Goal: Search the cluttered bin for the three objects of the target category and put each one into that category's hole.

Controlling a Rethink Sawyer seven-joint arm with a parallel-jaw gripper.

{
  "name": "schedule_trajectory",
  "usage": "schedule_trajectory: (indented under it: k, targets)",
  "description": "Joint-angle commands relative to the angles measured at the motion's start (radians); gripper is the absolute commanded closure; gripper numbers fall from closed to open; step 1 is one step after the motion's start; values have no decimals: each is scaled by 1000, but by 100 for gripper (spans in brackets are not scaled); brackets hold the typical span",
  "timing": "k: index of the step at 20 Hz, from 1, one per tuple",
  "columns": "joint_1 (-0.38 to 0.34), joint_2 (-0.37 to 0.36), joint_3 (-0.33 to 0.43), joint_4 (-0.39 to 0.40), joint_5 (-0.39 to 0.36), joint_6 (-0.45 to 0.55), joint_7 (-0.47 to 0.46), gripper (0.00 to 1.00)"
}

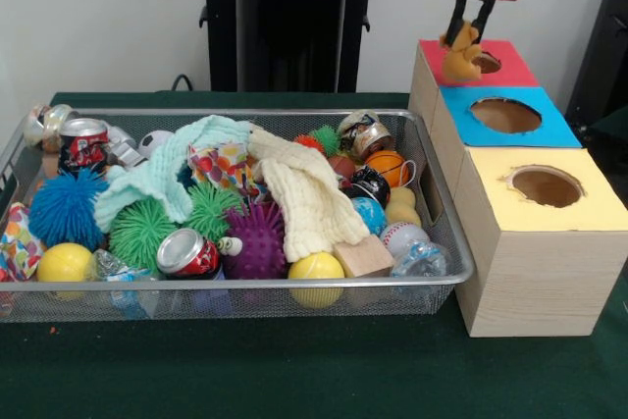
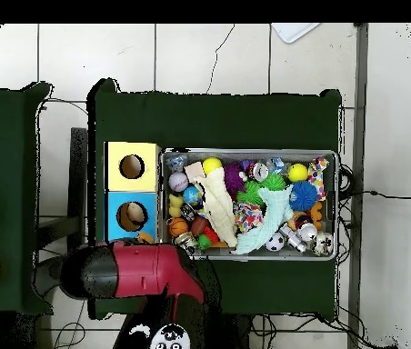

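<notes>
My gripper [image 1: 470, 28] hangs over the red-topped box [image 1: 520, 73] at the back right and is shut on a tan-yellow plush toy [image 1: 460, 61]. The toy sits at the left edge of that box's round hole [image 1: 488, 63], just above the top or touching it. The wire mesh bin [image 1: 462, 264] is full of clutter. A pale yellow plush shape [image 1: 401, 206] lies at its right end. In the overhead view the arm [image 2: 145, 271] covers the gripper, the toy and the red box; the bin [image 2: 245, 151] shows in the middle.
The blue-topped box [image 1: 554, 132] and the yellow-topped box [image 1: 599, 208] stand in line in front of the red one, right of the bin. The bin holds spiky balls [image 1: 65, 208], cloths [image 1: 309, 198], cans [image 1: 186, 252], sports balls and a wooden block [image 1: 365, 255].
</notes>
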Motion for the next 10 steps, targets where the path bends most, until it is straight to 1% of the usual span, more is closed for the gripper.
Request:
schedule_trajectory:
  k: [1,4,5,8,9,10]
  targets:
    - [-26,90,114,71,9,-111,115,100]
    - [-21,88,118,84,15,-124,126,100]
    - [-18,73,119,105,18,-127,130,100]
    - [-18,58,123,121,25,-119,133,100]
    - [-18,43,129,139,34,-106,136,100]
    - [-5,16,118,154,36,-81,143,100]
